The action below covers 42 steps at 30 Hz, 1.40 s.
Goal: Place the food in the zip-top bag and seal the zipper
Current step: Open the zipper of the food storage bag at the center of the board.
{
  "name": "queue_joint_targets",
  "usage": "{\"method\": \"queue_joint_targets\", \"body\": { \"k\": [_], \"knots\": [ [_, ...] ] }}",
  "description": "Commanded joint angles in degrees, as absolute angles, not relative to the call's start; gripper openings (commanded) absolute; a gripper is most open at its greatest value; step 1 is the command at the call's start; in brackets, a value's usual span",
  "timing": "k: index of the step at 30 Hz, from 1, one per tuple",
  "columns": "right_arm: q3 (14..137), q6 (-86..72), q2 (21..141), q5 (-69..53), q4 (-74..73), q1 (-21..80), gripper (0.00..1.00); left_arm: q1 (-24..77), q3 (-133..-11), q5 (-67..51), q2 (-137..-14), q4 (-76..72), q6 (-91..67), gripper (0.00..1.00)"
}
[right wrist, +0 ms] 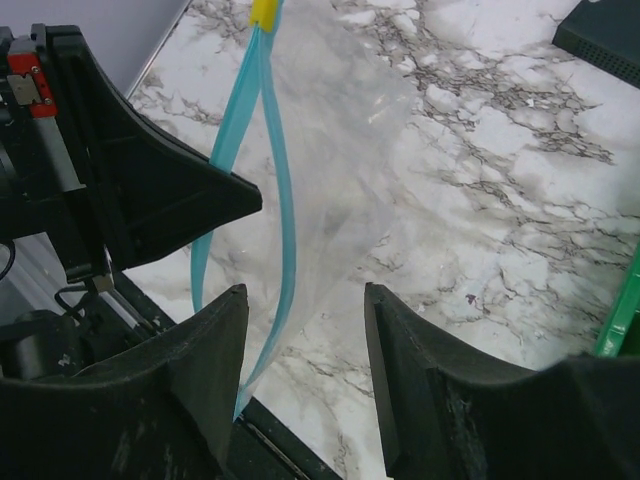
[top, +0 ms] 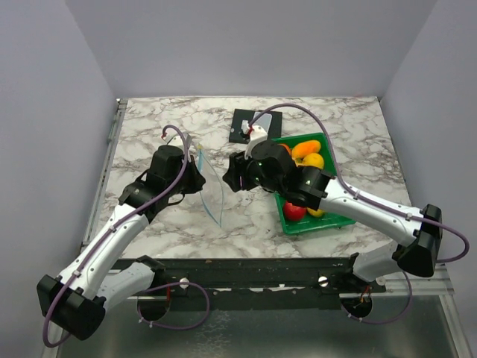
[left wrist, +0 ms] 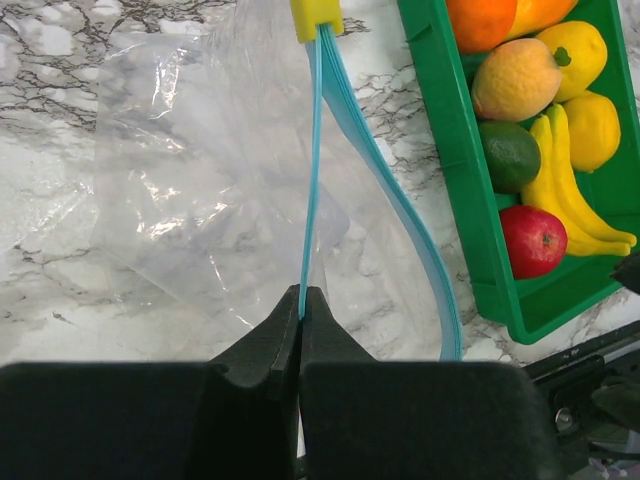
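Overhead: two arms meet over one clear soft-plastic zip-top bag (top: 214, 186) on the marble tabletop (top: 149, 127). The right arm (top: 358, 203) half hides one green plastic tray (top: 319, 224) of toy fruits (top: 307, 153), with one flat black pad (top: 240, 130) beyond.

Left wrist: the left jaws clench the bag's light-blue zipper strip (left wrist: 313, 180) below one yellow slider (left wrist: 316, 18). We count eight fruits in the tray, among them one yellow banana bunch (left wrist: 565, 200) and one red round fruit (left wrist: 532, 240).

Right wrist: the right jaws gape, released, and the strip passes beside one finger (right wrist: 215, 340).
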<state>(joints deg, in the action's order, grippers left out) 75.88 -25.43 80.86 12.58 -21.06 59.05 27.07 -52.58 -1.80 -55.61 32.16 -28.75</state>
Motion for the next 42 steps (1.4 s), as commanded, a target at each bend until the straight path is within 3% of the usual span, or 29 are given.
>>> {"method": "queue_joint_targets", "body": {
  "k": [1,18,23,30,37,42],
  "knots": [
    [78.26,-25.31,84.12,13.95,-21.79,60.86,0.56,28.22,-53.71,1.54,-56.15,30.76,-30.13,0.00],
    [82.83,-25.06,94.00,21.52,-24.84,63.90,0.55,29.53,-52.48,2.24,-55.20,30.68,-30.67,0.00],
    [83.70,-25.05,95.67,23.27,-25.32,63.95,0.41,29.63,-52.08,1.63,-55.02,30.78,-30.67,0.00],
    [84.77,-25.06,96.50,24.30,-25.26,64.05,0.02,29.62,-51.51,1.34,-54.90,31.39,-30.41,0.00],
    [86.13,-24.70,97.14,26.84,-25.30,64.40,0.01,29.77,-51.91,1.36,-55.11,33.25,-29.94,0.00],
    [86.98,-24.44,98.01,28.28,-25.48,64.60,0.00,29.71,-52.62,1.80,-55.02,34.89,-29.54,0.10]
  ]
}}
